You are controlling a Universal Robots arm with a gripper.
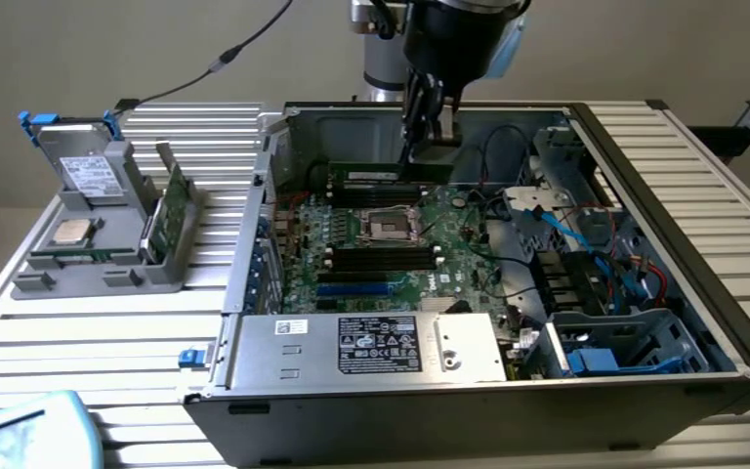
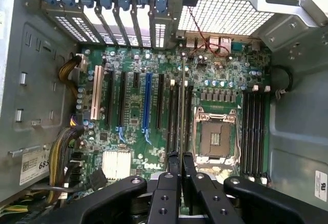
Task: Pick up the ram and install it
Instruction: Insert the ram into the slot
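The ram [image 1: 372, 177] is off the surface, pinched edge-on in the closed claw [image 2: 181, 156]. It hangs just beneath the claw, over the black slots [image 2: 173, 116] beside the processor socket [image 2: 214, 138]. Picking up is done — seating looks unfinished.

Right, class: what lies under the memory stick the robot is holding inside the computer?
The green motherboard, with long black slots beside the empty processor socket. The stick hides the strip directly below it, but it hangs well above the slots.
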